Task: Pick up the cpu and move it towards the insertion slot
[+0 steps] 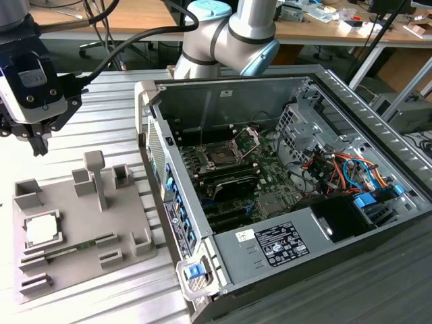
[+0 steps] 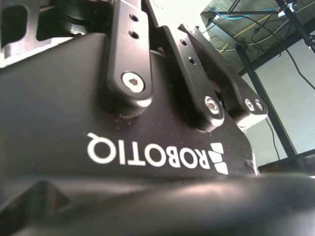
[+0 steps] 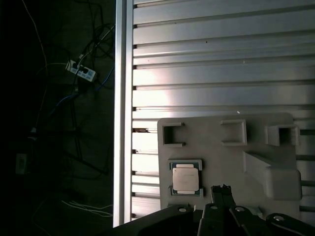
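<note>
- Closest in, the claw (image 3: pixel 222 189) has its two black fingertips pressed together on nothing; white lettering (image 2: pixel 157 152) marks its housing in the second wrist view.
- Apart from it, the cpu (image 3: pixel 186 178) (image 1: pixel 42 229), a thin square chip with a pale silvery top, lies flat in a pocket of the grey holder plate (image 1: pixel 77 217).
- That plate rests on the ribbed metal bench (image 1: pixel 101 121), beside an open computer case (image 1: pixel 216 101).
- Inside, on the green board, the insertion slot (image 1: pixel 219 156) has its bracket (image 1: pixel 248 138) raised; a printed white label (image 1: pixel 273 244) sits on the grey metal cover nearby.

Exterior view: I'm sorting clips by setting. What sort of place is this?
Probably a robotics lab or workshop: an open computer case lies on a ribbed metal table, the cpu sits in a grey fixture beside it, and cluttered wooden benches stand behind.
</note>
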